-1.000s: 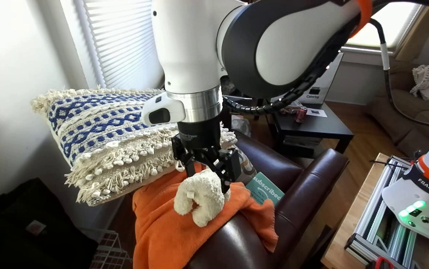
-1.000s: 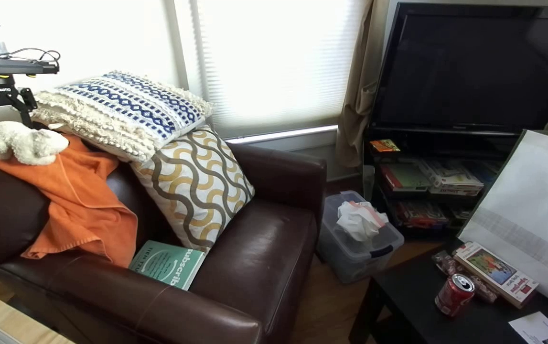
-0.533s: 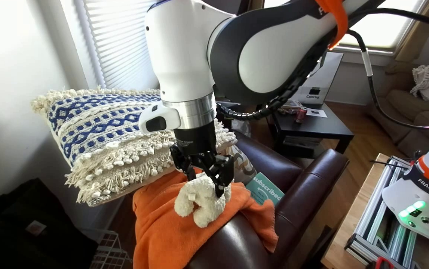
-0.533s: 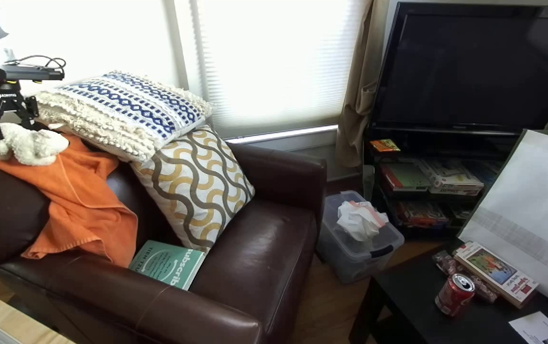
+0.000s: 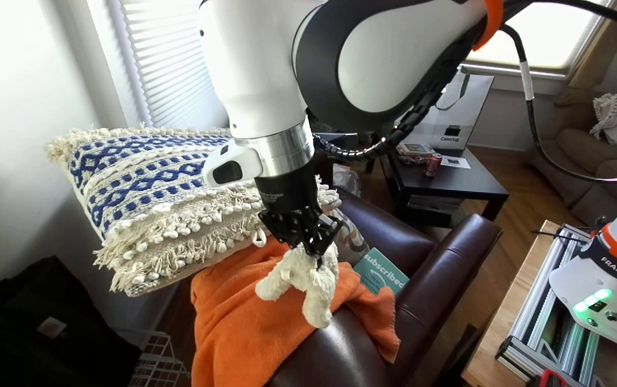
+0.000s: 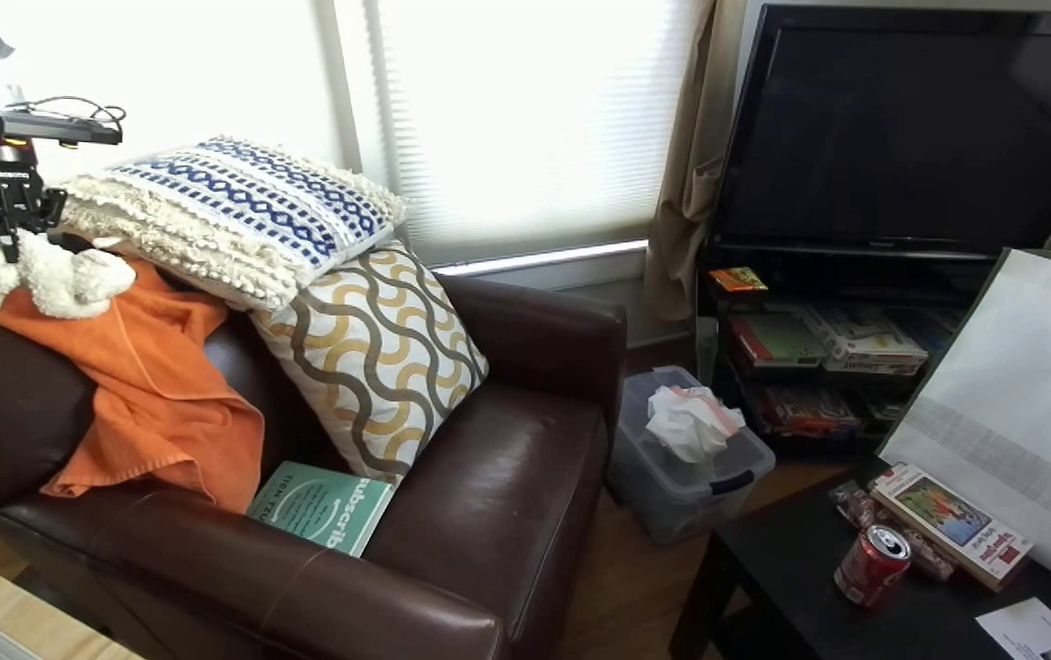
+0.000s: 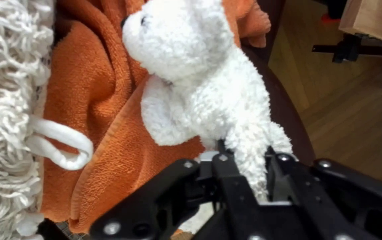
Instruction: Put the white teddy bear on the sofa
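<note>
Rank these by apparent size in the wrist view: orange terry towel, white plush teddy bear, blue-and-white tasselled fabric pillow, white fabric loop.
Largest to smallest:
1. Orange towel, widest spread
2. White teddy bear and tasselled pillow: too close to rank, both cropped
3. White loop

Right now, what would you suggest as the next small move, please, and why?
I'd probably lift straight up a little: the gripper pinches the white teddy bear from both sides, and the orange towel draped over the sofa lies beneath it.
</note>
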You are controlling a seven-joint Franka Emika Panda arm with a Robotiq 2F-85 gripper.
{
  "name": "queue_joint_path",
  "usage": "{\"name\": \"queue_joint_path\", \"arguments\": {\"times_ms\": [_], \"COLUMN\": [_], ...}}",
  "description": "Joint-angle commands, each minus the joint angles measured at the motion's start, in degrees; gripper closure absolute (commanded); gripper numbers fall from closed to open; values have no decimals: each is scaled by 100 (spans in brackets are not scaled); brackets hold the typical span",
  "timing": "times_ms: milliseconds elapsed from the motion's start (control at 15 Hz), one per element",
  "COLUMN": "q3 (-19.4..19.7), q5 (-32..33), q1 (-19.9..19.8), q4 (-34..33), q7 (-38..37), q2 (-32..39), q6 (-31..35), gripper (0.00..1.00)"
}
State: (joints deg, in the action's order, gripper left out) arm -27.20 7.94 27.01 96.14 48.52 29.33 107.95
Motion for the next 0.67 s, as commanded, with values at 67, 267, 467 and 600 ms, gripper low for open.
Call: {"name": "queue_joint_path", "arguments": {"times_ms": [67,267,467,600], "q3": [131,117,239,437], "q5": [-64,-408,-831,-1119], "q1": [-25,-311,-563,-703], "q4": [812,1611,2465,3053], "q7": [-1089,-1664,-2056,-2183], "q2": [-1144,-2072,-2967,-3518], "q6": [-260,-184,-98,-92], "gripper": [98,97,96,96]}}
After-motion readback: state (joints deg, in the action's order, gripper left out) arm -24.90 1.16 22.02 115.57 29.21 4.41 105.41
